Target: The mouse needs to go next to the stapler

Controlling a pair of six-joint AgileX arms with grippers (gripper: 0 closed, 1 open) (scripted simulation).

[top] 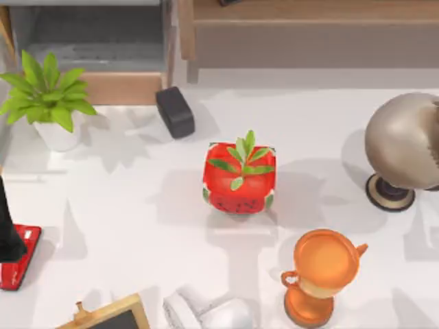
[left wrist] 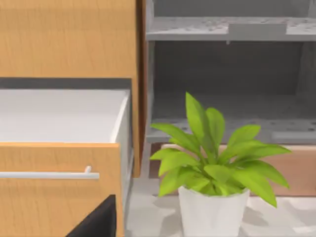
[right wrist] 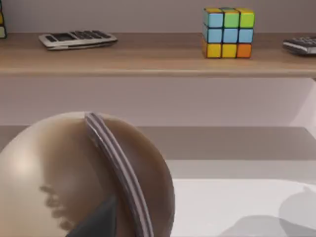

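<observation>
Jaws: cannot tell for either arm. Mouse (top: 175,112) at 11 o'clock, stapler (top: 18,256) at 8 o'clock, well apart. Risk: carry path clips plant pot (top: 56,135) between them.

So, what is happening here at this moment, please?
Nothing is being handled yet. The black mouse lies untouched at the back of the table, near the leafy plant in a white pot. The red stapler sits far from it, at the table's left edge, partly covered by a dark part of the left arm. A red plant cube stands in the middle. So the mouse has not yet been brought next to the stapler.
</observation>
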